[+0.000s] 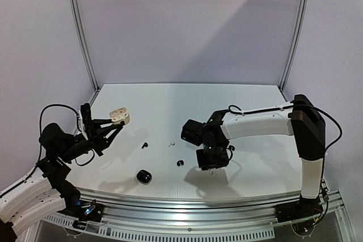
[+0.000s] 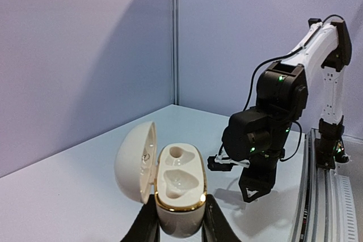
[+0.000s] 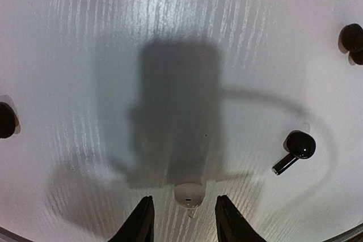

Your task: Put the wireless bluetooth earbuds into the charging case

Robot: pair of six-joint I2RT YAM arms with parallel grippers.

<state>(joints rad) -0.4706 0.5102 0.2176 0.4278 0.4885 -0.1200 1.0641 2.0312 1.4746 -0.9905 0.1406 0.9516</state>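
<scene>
Earbud [image 3: 189, 194], white — between right hand [image 3: 184, 201] jaws, untouched; left hand [image 2: 180, 222] grips open case [image 2: 178, 185].

Nothing readable on screen right now. Just a tiny dark mark [image 2: 146, 154] inside the lid [image 2: 135, 162] of the open white case [image 2: 180, 199], too small to read.
</scene>
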